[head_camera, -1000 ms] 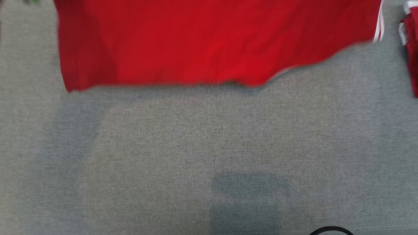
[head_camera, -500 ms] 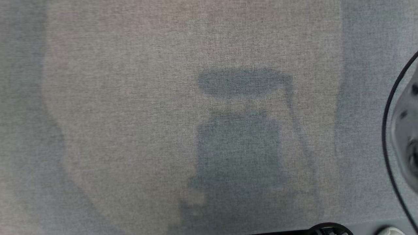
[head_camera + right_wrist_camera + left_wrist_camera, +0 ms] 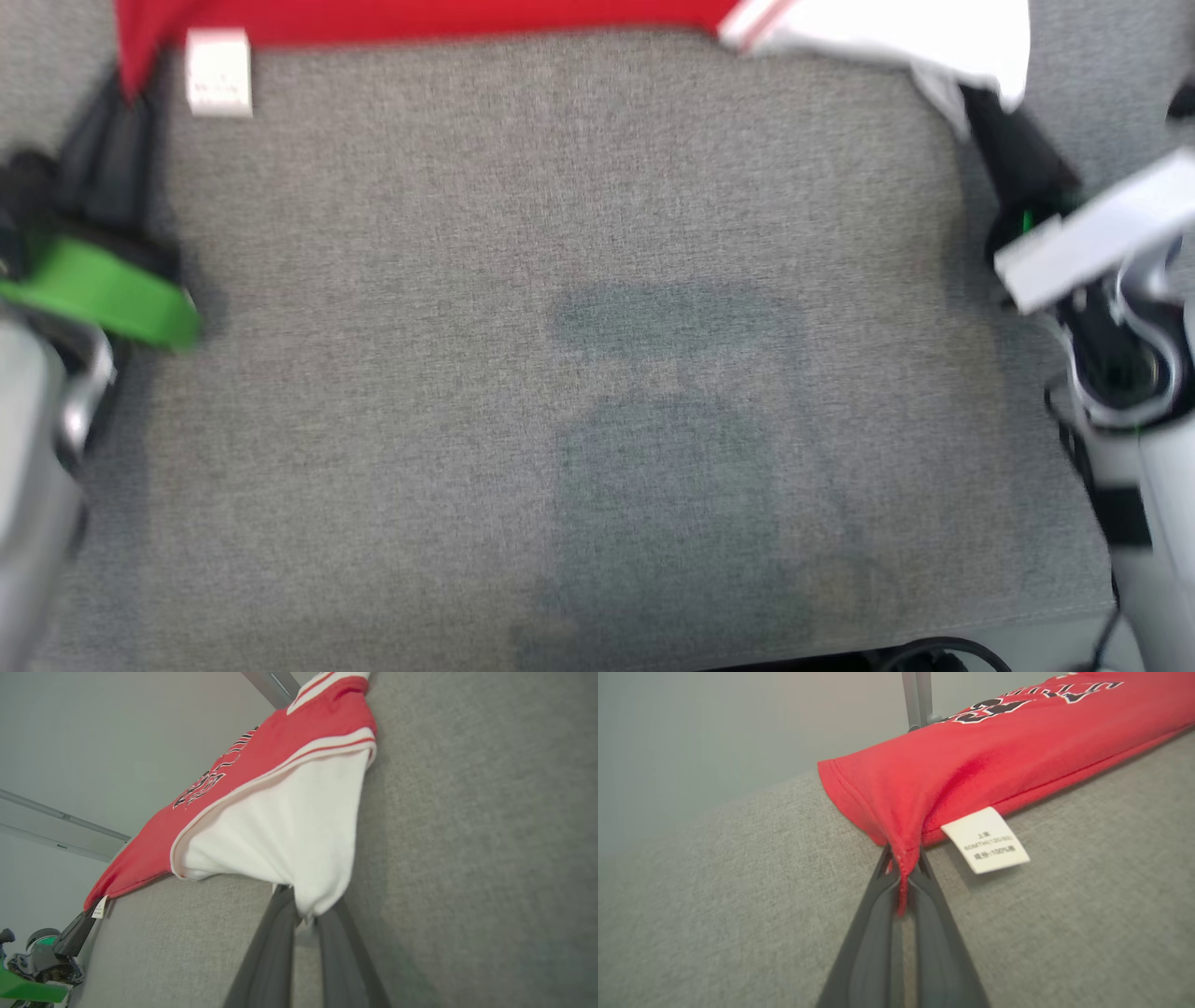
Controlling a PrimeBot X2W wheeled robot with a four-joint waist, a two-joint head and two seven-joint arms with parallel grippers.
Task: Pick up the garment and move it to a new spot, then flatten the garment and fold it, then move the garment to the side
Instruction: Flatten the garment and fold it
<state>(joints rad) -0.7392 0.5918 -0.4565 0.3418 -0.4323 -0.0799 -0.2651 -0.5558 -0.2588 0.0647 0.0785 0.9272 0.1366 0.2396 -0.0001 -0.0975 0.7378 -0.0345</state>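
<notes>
The garment (image 3: 448,19) is a red jersey with a white sleeve (image 3: 896,37) and lies along the far edge of the grey surface in the head view. A white care tag (image 3: 217,73) hangs at its left corner. My left gripper (image 3: 131,93) is shut on the red corner; the left wrist view shows the fingers (image 3: 878,914) pinching the hem (image 3: 901,877) beside the tag (image 3: 985,840). On the other side my right gripper (image 3: 976,103) is shut on the white sleeve, whose bunched cloth (image 3: 289,835) sits between its fingertips (image 3: 306,917).
Grey woven fabric (image 3: 560,233) covers the whole work surface, with my shadow in its middle. A black cable (image 3: 943,646) loops at the near edge. A grey metal post (image 3: 917,700) rises behind the garment. A green band (image 3: 103,294) wraps my left wrist.
The garment left the picture and now shows as a strip at the top. Both arms have come into the head view, holding its corners.
</notes>
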